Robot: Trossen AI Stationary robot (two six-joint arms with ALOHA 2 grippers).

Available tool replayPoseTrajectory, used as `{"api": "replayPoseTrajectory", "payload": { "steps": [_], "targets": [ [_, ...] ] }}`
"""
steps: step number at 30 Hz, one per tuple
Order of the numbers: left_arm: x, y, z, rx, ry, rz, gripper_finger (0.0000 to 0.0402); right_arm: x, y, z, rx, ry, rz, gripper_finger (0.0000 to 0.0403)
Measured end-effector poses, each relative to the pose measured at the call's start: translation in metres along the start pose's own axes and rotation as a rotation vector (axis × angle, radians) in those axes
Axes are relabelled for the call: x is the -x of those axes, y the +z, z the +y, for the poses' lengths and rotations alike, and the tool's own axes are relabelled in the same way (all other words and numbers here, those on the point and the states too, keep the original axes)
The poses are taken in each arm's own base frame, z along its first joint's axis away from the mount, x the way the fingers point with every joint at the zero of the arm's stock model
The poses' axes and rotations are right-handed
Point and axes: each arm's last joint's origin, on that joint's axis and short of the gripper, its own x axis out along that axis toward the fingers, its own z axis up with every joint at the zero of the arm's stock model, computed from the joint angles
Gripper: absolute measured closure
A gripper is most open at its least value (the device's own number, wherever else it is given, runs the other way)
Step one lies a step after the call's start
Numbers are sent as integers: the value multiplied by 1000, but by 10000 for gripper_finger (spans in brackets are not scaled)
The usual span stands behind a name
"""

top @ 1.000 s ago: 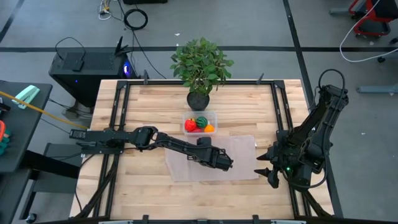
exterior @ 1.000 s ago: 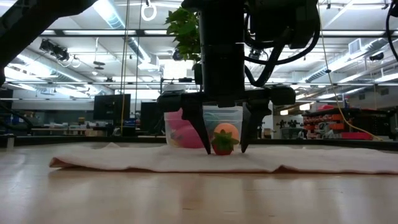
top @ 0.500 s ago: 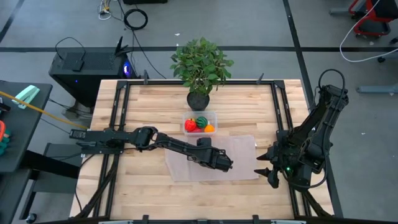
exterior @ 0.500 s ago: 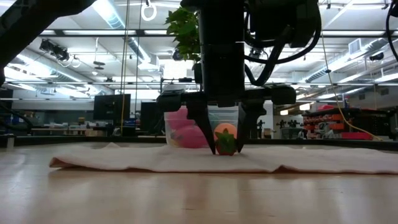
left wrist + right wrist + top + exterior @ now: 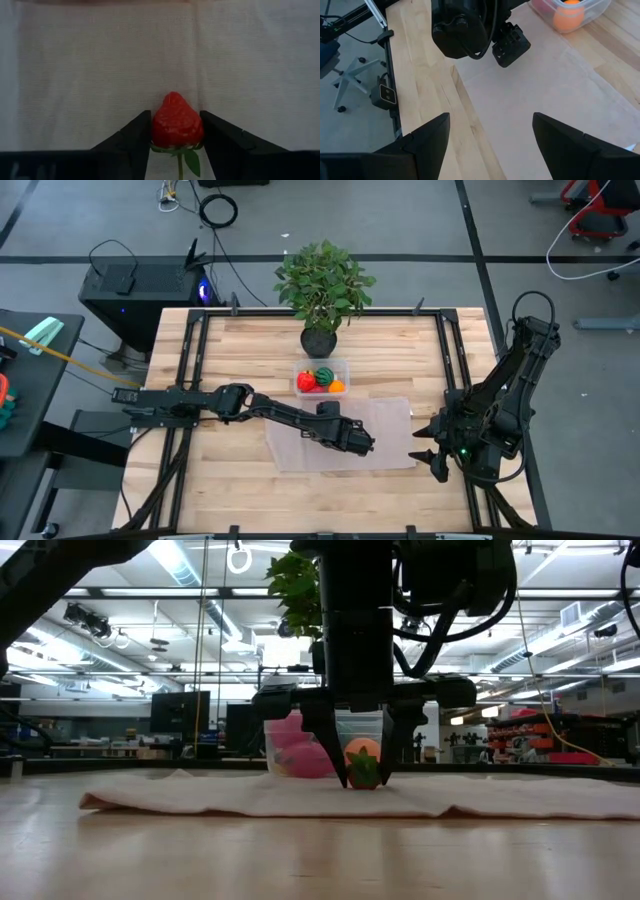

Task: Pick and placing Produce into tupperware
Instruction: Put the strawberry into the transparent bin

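left wrist view shows the left pincer (image 5: 176, 131) closed on a strawberry (image 5: 176, 122) on the mat (image 5: 390, 420) mid-table, several pieces already in the tupperware (image 5: 345, 366); right pincer (image 5: 490, 135) waits open by the table's right edge.

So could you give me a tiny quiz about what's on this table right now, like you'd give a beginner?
1. True or false: the left gripper has its fingers closed on the strawberry.
2. Where does the strawberry lie? A) in the tupperware B) on the mat C) on bare wood
3. Fill in: the right gripper waits at the table's ____ edge, fingers open and empty.

Key: 1 true; 2 B; 3 right.
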Motion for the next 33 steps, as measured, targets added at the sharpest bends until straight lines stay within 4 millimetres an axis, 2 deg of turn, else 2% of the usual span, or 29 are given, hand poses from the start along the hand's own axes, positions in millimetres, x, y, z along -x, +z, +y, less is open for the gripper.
{"api": "replayPoseTrajectory", "payload": {
  "steps": [7,15,22,25,33],
  "targets": [
    [11,5,-1,7,-30,-35,243,0,0,0,1,0,0,115],
    [32,14,-3,14,-94,-102,222,0,0,0,0,0,0,115],
    [71,16,-13,31,-223,-200,244,0,0,0,-3,0,0,115],
    [81,17,-16,-14,-253,-250,261,0,0,0,-3,0,0,115],
    [80,25,-19,-103,-242,-230,293,0,0,0,-3,0,0,115]
  ]
}}
